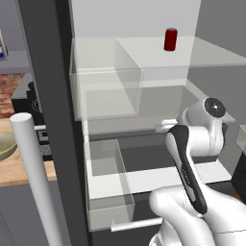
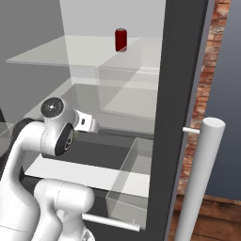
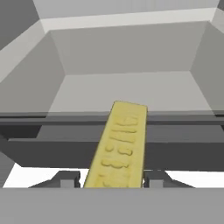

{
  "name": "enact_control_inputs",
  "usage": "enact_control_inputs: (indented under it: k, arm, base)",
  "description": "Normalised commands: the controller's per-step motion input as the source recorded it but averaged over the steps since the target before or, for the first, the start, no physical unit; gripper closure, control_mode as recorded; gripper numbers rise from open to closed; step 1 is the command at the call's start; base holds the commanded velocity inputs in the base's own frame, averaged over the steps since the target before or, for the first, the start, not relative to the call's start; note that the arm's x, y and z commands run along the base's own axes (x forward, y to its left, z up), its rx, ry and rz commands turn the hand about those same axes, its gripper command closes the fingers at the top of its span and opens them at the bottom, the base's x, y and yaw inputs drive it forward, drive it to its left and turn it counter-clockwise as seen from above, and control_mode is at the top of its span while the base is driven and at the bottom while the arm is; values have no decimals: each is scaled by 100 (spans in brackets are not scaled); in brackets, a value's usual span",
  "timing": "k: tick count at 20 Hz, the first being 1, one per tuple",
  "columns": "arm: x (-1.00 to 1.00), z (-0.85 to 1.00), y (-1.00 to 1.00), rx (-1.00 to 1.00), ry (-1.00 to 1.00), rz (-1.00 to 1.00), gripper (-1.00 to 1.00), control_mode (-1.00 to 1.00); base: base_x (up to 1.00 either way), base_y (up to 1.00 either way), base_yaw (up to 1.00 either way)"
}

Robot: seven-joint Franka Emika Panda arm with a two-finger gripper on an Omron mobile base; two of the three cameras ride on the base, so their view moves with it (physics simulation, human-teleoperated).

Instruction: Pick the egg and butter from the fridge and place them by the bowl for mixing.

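Reaching into the open fridge (image 1: pixel 53 96), I have my hand (image 3: pixel 113 179) clenched on the butter (image 3: pixel 119 144), grasping it by its near end with one dark fingertip (image 3: pixel 65 179) on each side. Seen from the hand view, the pale yellow block runs long and narrow away from me, its raised lettering facing up, and its far end stands out over the white floor of the fridge compartment ahead. A glass shelf edge crosses the hand view behind the block, level with its far end. From the base views, my arm (image 1: pixel 192 163) bends forward into the middle of the fridge, below the upper glass shelf (image 2: pixel 84 52). A red can (image 1: pixel 170 39) stands upright on that upper shelf, well above my wrist and well apart from the butter. A clear drawer (image 1: pixel 108 182) sits lower in the fridge, just beside my arm on its left. The fridge door edge and its long pale bar handle (image 1: pixel 33 178) stand at the left of the left base view. Past that door, the olive-beige bowl (image 1: pixel 7 144) rests on the wooden tabletop (image 1: pixel 21 173), outside the fridge and well apart from my hand.
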Motion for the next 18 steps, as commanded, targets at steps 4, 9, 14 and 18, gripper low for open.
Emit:
enact_control_inputs:
  k: [4,9,14,18]
  arm:
    - [-42,7,0,3,-3,-1,100,-100]
    - [0,0,0,0,0,0,100,100]
    - [0,0,0,0,0,0,100,100]
    - [0,0,0,0,0,0,100,100]
  base:
    - [0,0,0]
    - [-18,0,0]
    - [-81,0,0]
    - [-92,0,0]
